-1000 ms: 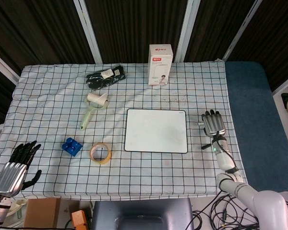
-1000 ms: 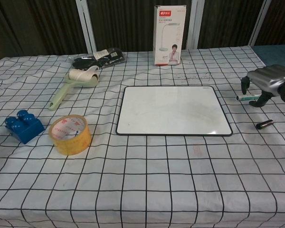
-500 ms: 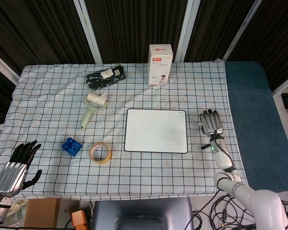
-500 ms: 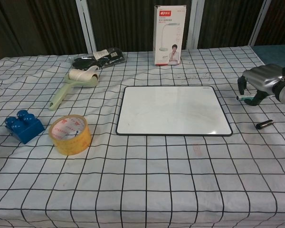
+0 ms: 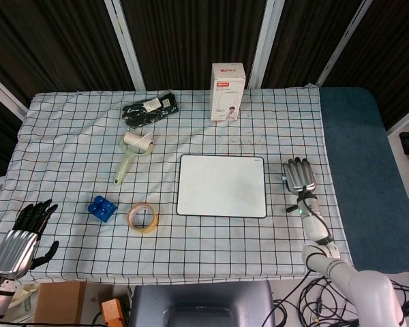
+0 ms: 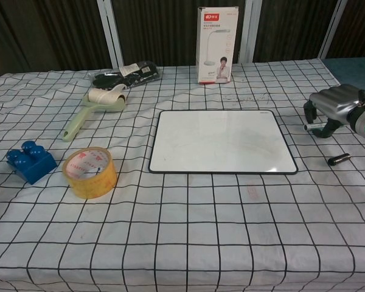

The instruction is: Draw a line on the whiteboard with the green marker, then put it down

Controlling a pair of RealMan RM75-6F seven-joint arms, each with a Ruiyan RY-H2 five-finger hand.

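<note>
Hovering low over the right edge of the bench [image 6: 182,255], the right hand [image 6: 333,103] arches its curled fingers down over the green marker [image 6: 308,126], of which only the pale end shows, poking out to the left from under the fingers. Whether the fingers actually grip the marker or merely cover it cannot be told from either view; in the head view the right hand [image 5: 300,176] hides all of the marker but its pale end. A small dark cap [image 6: 339,159] lies on the cloth just in front of the hand, apart from it.

The whiteboard [image 6: 222,148] lies flat in the middle of the bench, to the left of the right hand and near it, with a strip of checked cloth between them. Its surface looks blank apart from faint smudges.

The left hand [image 5: 22,238] sits at the near left corner of the bench, well apart from everything, its dark fingers spread and holding nothing; the chest view does not show it.

Left of the whiteboard stand a roll of yellow tape [image 6: 90,172] and, further left, a blue toy brick [image 6: 30,161]. Behind them lies a lint roller [image 6: 96,106] with a pale green handle, and behind that a black bundle [image 6: 126,73]. A white and red lamp box [image 6: 216,45] stands upright at the far edge, behind the whiteboard. None of these lies between the right hand and the whiteboard.
</note>
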